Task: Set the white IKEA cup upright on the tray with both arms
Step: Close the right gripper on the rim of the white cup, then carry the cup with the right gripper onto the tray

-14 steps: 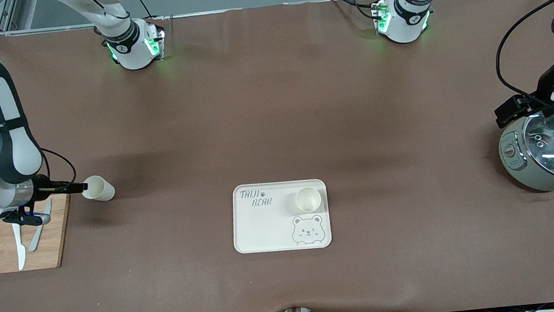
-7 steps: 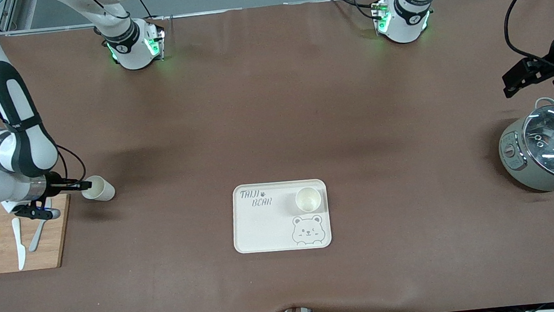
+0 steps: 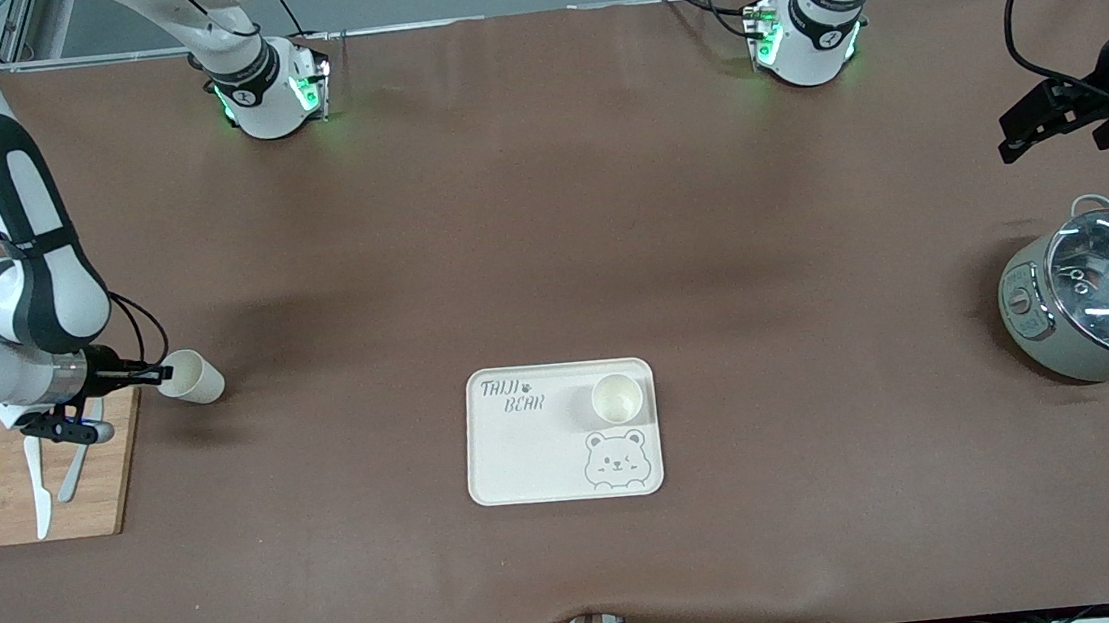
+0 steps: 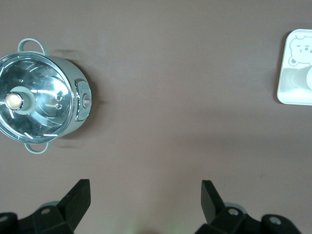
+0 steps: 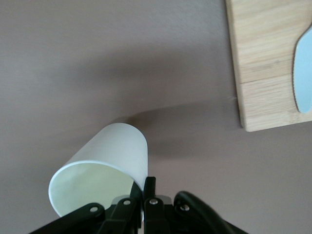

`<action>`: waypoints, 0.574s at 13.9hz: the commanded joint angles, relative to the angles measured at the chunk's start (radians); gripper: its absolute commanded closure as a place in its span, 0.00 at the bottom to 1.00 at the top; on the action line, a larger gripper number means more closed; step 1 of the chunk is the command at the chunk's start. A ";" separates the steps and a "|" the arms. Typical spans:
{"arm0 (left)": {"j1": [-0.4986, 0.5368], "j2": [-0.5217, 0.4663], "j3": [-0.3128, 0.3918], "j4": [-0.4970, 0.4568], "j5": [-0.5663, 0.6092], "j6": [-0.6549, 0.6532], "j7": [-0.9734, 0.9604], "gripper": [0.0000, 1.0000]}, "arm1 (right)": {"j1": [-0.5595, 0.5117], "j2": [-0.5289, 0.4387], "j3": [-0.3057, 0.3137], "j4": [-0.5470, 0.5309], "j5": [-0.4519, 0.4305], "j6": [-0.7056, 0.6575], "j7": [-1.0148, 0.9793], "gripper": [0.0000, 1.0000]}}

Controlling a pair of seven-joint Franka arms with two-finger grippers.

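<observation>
Cup (image 3: 191, 376) tilted, rim pinched by right gripper (image 3: 156, 373), near the right arm's table edge beside board (image 3: 79, 504). Light, thin-walled, likely crushable; rim hold suits. Second cup (image 3: 616, 397) upright on tray (image 3: 527, 454). Left gripper (image 4: 146, 202) jaws apart, waiting near pot (image 3: 1101, 304).

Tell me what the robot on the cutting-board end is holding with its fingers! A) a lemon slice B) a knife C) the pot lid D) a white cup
D: the right gripper pinches the rim of a white cup tipped on its side beside the cutting board.
</observation>
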 commanded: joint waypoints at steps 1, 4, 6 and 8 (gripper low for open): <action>0.002 -0.025 -0.023 -0.022 -0.012 -0.011 -0.022 0.00 | 0.061 -0.009 0.004 0.122 0.015 -0.128 0.086 1.00; -0.001 -0.022 -0.075 -0.013 -0.014 -0.009 -0.039 0.00 | 0.146 0.003 0.002 0.185 0.088 -0.148 0.153 1.00; -0.003 -0.013 -0.095 -0.008 -0.006 -0.006 -0.041 0.00 | 0.195 0.046 0.001 0.228 0.218 -0.147 0.243 1.00; 0.002 -0.016 -0.095 -0.008 -0.006 -0.008 -0.036 0.00 | 0.268 0.072 0.002 0.257 0.239 -0.139 0.374 1.00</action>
